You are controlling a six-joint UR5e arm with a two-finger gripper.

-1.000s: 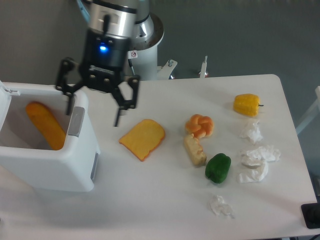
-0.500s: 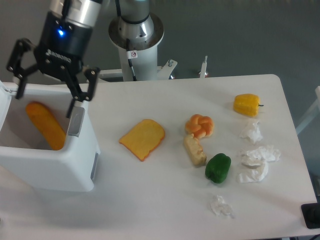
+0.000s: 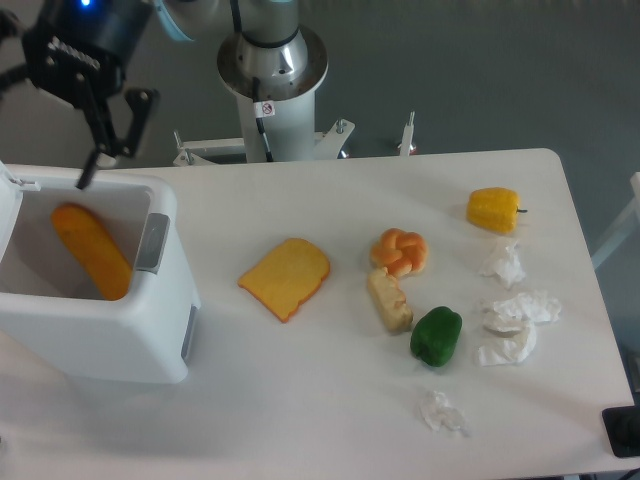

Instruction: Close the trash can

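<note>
The trash can [image 3: 130, 340] is a large white boxy bin at the table's left edge. It stands open, with its lid [image 3: 8, 205] tipped up at the far left and a grey latch [image 3: 152, 243] on its right wall. An orange oblong food item [image 3: 90, 250] lies inside. My gripper [image 3: 40, 150] hovers above the bin's back rim at the top left, open and empty. One dark finger [image 3: 98, 155] points down toward the rim; the other is cut off by the frame's edge.
On the table to the right lie an orange bread slice [image 3: 286, 277], a braided bun [image 3: 400, 250], a beige food piece [image 3: 390, 300], a green pepper [image 3: 436, 335], a yellow pepper [image 3: 493, 209] and several crumpled white papers [image 3: 515, 325]. The arm's base [image 3: 272, 70] stands behind.
My gripper has moved left and up, from over the bin's right wall to above its back left part. The jaws stay open. The bin and food have not moved.
</note>
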